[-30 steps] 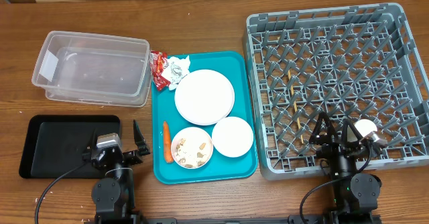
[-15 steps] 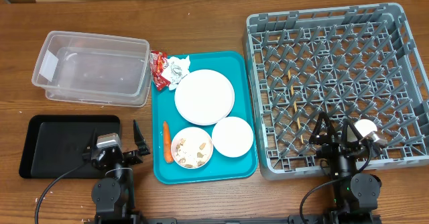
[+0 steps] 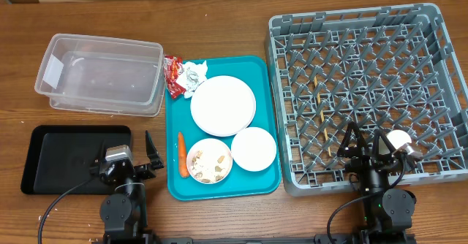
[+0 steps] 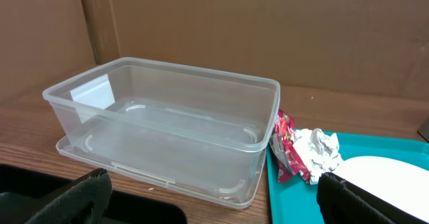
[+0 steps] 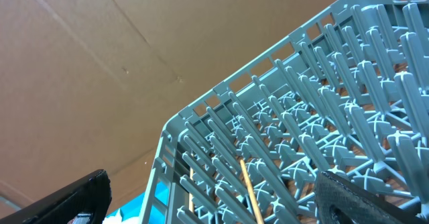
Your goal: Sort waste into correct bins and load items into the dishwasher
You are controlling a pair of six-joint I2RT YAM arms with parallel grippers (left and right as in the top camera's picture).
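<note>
Both empty and spread wide, left gripper (image 3: 124, 154) faces the clear tub (image 4: 167, 117) ahead, right gripper (image 3: 365, 143) the dish rack (image 5: 301, 117), apparently staged for pickup.

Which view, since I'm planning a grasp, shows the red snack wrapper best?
Left wrist: the red snack wrapper is close and large, lying between the clear tub and crumpled tissue. Overhead shows it small, at the teal tray's corner. Right wrist misses it, facing the dish rack.

The wooden table (image 3: 219, 25) carries a clear tub (image 3: 102, 76), black tray (image 3: 66, 156), teal tray (image 3: 262, 74) and grey rack (image 3: 365, 61).
</note>
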